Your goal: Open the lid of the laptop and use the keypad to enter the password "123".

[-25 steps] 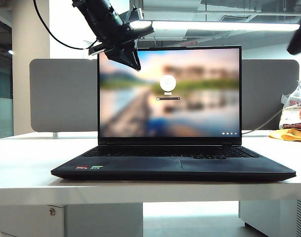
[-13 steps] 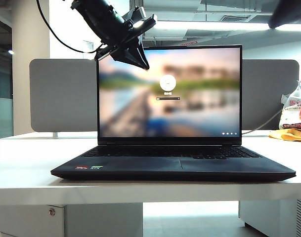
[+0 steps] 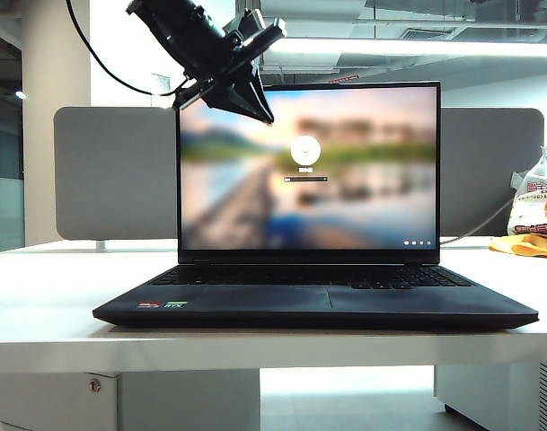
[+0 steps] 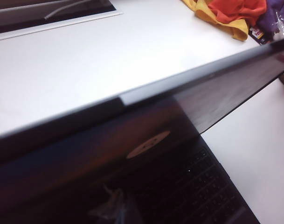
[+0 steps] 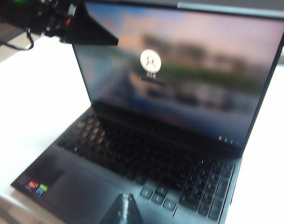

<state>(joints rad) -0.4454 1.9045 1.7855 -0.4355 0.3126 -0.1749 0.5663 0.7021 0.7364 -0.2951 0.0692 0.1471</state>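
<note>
black left gripper (image 3: 255, 106) beside raised lid (image 3: 307, 166)

You have one arm in the exterior view: a black, rounded cylindrical wrist housing, with a thin black cable looping down and back up behind it. A pale grey bracket sits beside the housing. The left gripper (image 3: 258, 112) is matte black, its fingers tapering to one dark wedge-shaped point (no gap visible between them). In the right wrist view, the right gripper (image 5: 124, 205) shows only as a blurred tip, dark grey with a lighter, worn-looking stripe along its centre.
</note>
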